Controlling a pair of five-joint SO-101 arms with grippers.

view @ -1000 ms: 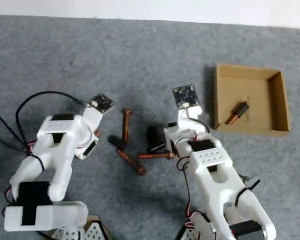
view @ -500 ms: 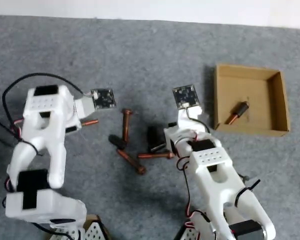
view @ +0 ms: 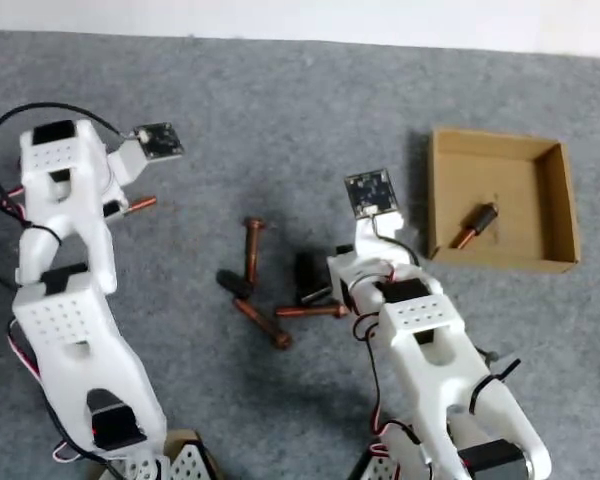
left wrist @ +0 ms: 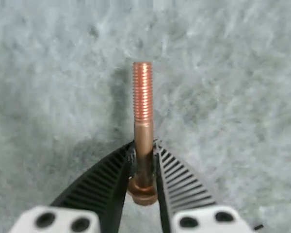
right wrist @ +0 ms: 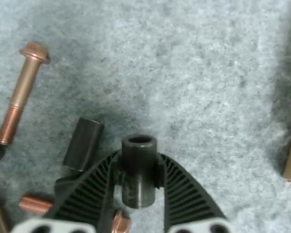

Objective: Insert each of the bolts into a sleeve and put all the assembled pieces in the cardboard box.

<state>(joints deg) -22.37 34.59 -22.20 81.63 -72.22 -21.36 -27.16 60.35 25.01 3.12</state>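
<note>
My left gripper (left wrist: 144, 145) is shut on a copper bolt (left wrist: 142, 97), gripping the shank just above the head, with the threaded end pointing away over bare carpet. In the high view this bolt (view: 142, 204) sticks out from the left arm at the far left. My right gripper (right wrist: 139, 158) is shut on a black sleeve (right wrist: 139, 167) with its open bore facing outward. A second black sleeve (right wrist: 83, 144) lies beside it. Three loose bolts (view: 252, 250) (view: 260, 322) (view: 310, 311) lie between the arms. The cardboard box (view: 495, 143) at the right holds one assembled piece (view: 475, 225).
Grey carpet covers the table. Another black sleeve (view: 235, 284) lies among the loose bolts. One loose bolt (right wrist: 20, 92) lies close to my right gripper. Open carpet stretches between the right arm and the box, and across the far side.
The left arm has swung away from the bolt pile to the far left, carrying its bolt. The right arm has kept still.
</note>
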